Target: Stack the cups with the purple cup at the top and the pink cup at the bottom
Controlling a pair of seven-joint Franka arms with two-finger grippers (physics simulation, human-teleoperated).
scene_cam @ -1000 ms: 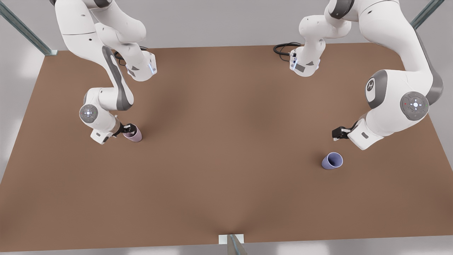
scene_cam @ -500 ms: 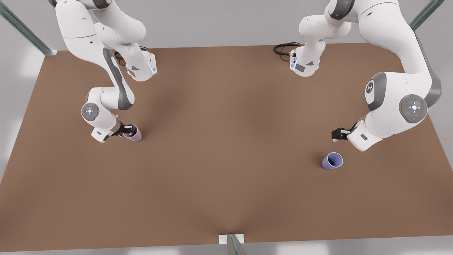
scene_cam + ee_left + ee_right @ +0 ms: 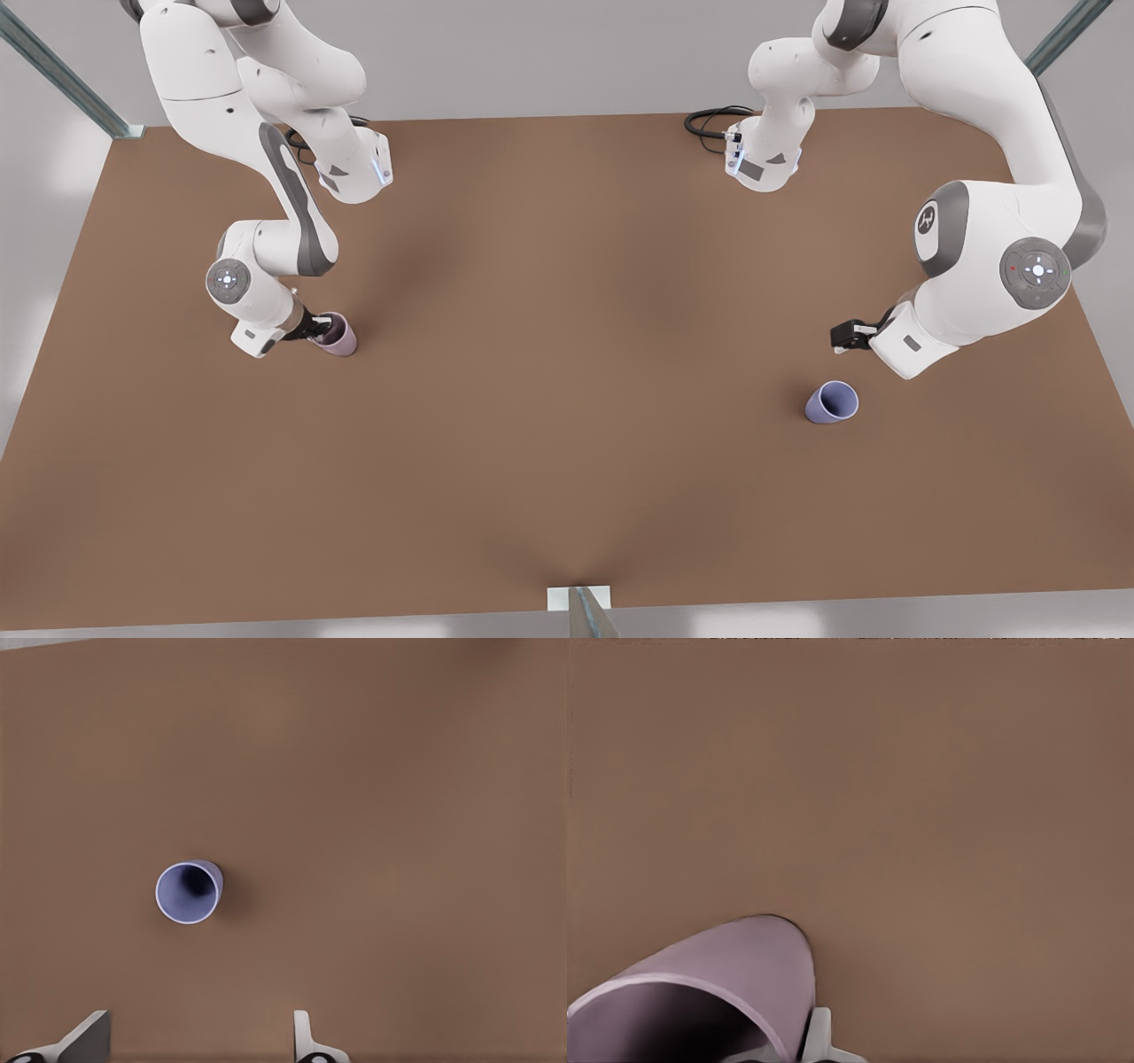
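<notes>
Two cups stand upright on the brown table [image 3: 567,443], and we place everything by the purple cup [image 3: 831,402]. It sits toward the front view's right, mouth open upward, alone on the bare surface. Our left gripper [image 3: 847,335] hangs just beyond it, toward the far edge of the table, not touching it; in the left wrist view its two fingertips [image 3: 89,1035] stand wide apart with the purple cup [image 3: 188,891] lying ahead of them, so its jaws are released. Far across the table from the purple cup, toward the front view's left, stands the pink cup [image 3: 335,335]. Our right gripper [image 3: 317,328] is at its rim, one finger [image 3: 819,1035] pressed against the pink cup's [image 3: 718,992] outer wall, jaws grasping that wall.
</notes>
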